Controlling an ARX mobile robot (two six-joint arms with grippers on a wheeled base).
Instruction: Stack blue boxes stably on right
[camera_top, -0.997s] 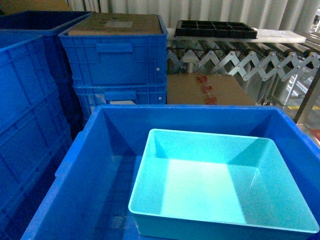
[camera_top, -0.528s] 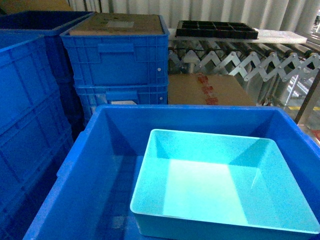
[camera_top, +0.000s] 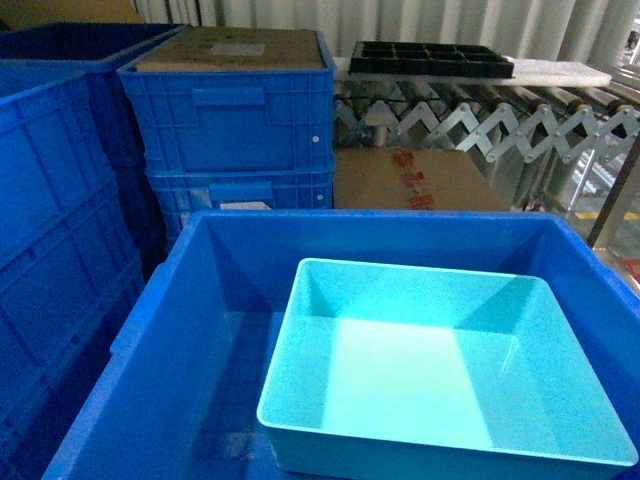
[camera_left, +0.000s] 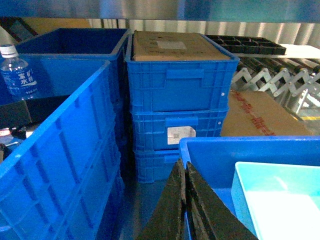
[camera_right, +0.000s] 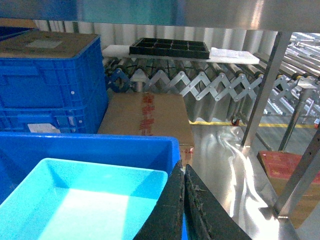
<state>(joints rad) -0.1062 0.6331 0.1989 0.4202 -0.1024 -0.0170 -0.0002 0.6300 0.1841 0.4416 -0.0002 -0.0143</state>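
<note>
One of the blue boxes (camera_top: 440, 370), a light turquoise shallow tub, lies empty inside a big dark blue crate (camera_top: 200, 330), against its right side. The left wrist view catches the tub's left corner (camera_left: 280, 200), and the right wrist view shows its far right corner (camera_right: 85, 200). My left gripper (camera_left: 184, 167) is shut with nothing in it, poised over the crate's left wall. My right gripper (camera_right: 182, 167) is shut and empty too, over the crate's right wall, just right of the tub. Neither gripper shows in the head view.
Stacked dark blue ribbed crates (camera_top: 235, 120) stand behind and to the left, one topped with cardboard. A cardboard box (camera_top: 420, 180) sits behind the big crate. A roller conveyor (camera_top: 480, 110) carries a black tray (camera_top: 430, 58). A water bottle (camera_left: 17, 72) is at far left. Shiny floor (camera_right: 225, 165) lies right.
The head view wobbles slightly sideways and returns; the tub and crates keep their places.
</note>
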